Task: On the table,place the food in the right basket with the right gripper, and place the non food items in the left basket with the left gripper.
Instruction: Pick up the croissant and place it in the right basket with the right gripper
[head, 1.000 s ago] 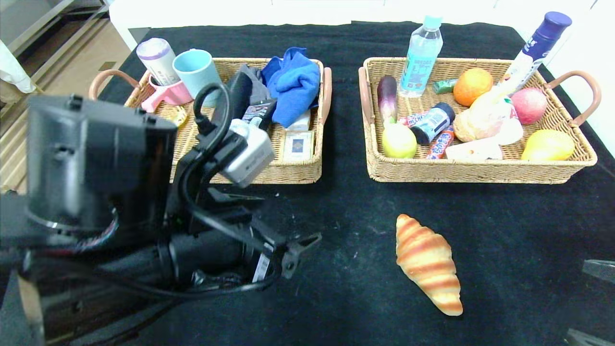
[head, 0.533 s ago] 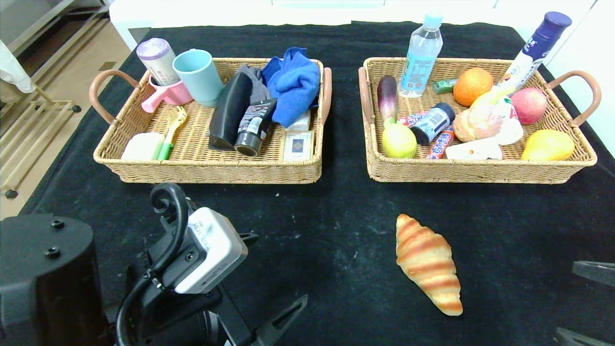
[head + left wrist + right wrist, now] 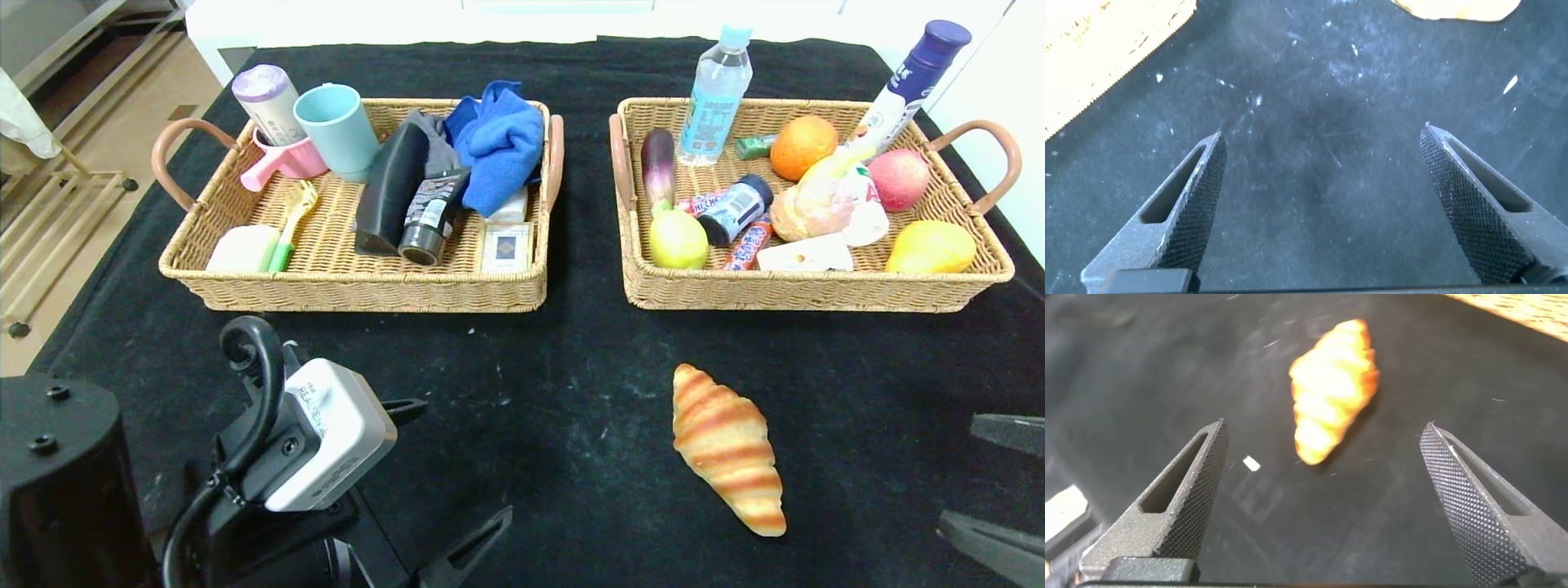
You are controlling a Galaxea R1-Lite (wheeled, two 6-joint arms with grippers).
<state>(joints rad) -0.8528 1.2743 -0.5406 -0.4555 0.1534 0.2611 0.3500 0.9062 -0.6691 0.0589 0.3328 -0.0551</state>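
A striped croissant (image 3: pixel 727 449) lies on the black table in front of the right basket (image 3: pixel 816 296); it also shows in the right wrist view (image 3: pixel 1335 388). My right gripper (image 3: pixel 992 486) is open and empty at the table's right front, with the croissant ahead of its jaws (image 3: pixel 1324 425) and apart from them. My left gripper (image 3: pixel 445 469) is open and empty low over bare table at the front left (image 3: pixel 1323 131). The left basket (image 3: pixel 367 296) holds cups, a blue cloth, a black tube and other non-food items. The right basket holds fruit, bottles and snacks.
A water bottle (image 3: pixel 717 86) and a purple-capped bottle (image 3: pixel 906 82) stand at the right basket's back edge. The left basket's corner (image 3: pixel 1094 57) shows in the left wrist view. Bare black table lies between the baskets and the front edge.
My left arm has drawn back from over the left basket to the table's front left, uncovering the basket. The right gripper has shifted slightly. The croissant has not moved.
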